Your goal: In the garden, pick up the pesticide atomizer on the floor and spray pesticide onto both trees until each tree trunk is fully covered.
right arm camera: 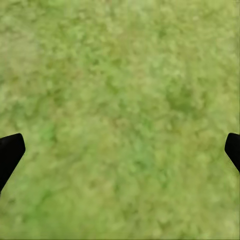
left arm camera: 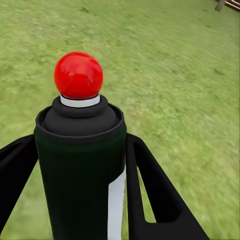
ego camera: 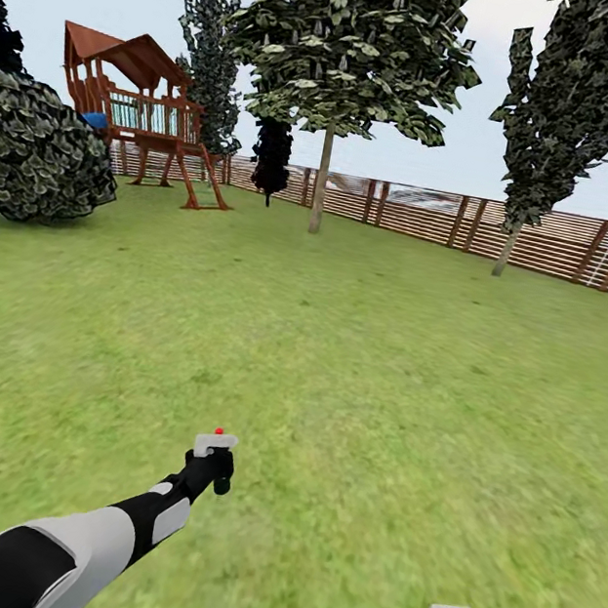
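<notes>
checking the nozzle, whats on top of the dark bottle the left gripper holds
A glossy red ball sits on a white collar atop the dark pesticide atomizer bottle. The left gripper hides its lower sides.

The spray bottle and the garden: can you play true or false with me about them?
1. The left gripper holds the pesticide atomizer. True.
2. The dot on top of the bottle is green. False: it is red.
3. The right gripper carries a second bottle. False: its fingers are spread wide over bare lawn.
4. A wooden fence runs behind the tree trunk. True.
5. The robot is standing right against the trunk. False: it is far across the grass.
</notes>
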Robot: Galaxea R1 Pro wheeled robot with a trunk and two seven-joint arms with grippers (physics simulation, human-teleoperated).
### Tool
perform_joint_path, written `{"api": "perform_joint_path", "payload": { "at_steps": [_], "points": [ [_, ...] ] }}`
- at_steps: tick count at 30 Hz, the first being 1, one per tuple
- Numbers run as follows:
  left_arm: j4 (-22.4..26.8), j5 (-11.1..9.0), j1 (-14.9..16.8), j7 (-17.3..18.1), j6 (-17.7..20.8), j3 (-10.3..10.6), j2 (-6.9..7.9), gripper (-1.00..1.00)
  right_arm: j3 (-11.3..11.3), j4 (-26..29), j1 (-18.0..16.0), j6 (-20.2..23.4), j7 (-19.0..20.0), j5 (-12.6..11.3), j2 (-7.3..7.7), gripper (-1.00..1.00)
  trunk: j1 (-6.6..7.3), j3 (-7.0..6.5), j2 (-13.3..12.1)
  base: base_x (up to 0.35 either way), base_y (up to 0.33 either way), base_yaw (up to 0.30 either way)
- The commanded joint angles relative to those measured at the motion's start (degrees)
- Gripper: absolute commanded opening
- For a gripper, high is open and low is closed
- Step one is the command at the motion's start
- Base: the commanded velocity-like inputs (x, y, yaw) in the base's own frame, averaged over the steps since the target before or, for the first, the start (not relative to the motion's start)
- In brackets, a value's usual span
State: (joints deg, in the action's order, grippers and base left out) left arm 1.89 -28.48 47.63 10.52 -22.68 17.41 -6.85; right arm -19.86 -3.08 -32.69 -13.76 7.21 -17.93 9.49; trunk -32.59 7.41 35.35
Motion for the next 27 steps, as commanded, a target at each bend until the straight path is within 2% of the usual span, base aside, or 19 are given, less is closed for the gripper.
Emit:
{"api": "perform_joint_path", "payload": {
  "at_steps": [1, 27],
  "points": [
    [0.00, 0.00, 0.00, 0.01, 0.00, -0.01, 0.00, -1.00, 0.00, 0.00, 0.00, -0.02, 0.00, 0.00, 0.00, 1.00, 0.00, 0.00, 0.00, 0.350, 0.000, 0.000],
    [-0.04, 0.00, 0.00, -0.01, 0.00, -0.01, 0.00, -1.00, 0.00, 0.00, 0.00, 0.00, 0.00, 0.00, 0.00, 1.00, 0.00, 0.00, 0.00, 0.350, 0.000, 0.000]
  ]
}}
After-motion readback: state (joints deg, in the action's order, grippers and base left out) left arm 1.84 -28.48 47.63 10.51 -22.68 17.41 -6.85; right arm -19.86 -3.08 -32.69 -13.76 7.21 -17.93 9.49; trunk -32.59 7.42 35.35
